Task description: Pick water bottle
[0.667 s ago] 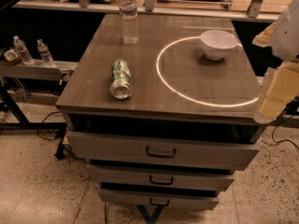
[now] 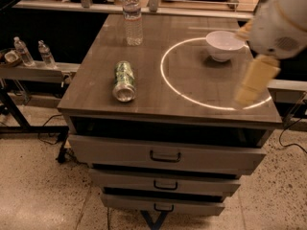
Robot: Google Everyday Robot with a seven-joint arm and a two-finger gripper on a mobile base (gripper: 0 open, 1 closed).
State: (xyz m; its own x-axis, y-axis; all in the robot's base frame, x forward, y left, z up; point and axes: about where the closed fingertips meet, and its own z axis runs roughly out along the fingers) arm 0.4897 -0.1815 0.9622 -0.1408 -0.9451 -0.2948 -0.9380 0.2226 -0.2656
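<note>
The water bottle (image 2: 132, 17) stands upright at the far left of the cabinet top (image 2: 144, 104). It is clear and ribbed, with a white cap and a pale label band. My gripper (image 2: 250, 86) hangs over the right front part of the top, pale yellow below a white wrist (image 2: 280, 23). It is far to the right of the bottle and holds nothing that I can see.
A green-and-silver can (image 2: 124, 80) lies on its side at the front left. A white bowl (image 2: 224, 44) sits at the back right inside a bright ring of light. Two small clear bottles (image 2: 23, 51) stand on a low shelf to the left. Drawers (image 2: 165, 155) are below.
My arm has moved left, in over the right side of the cabinet top. The bottle, can and bowl have not moved.
</note>
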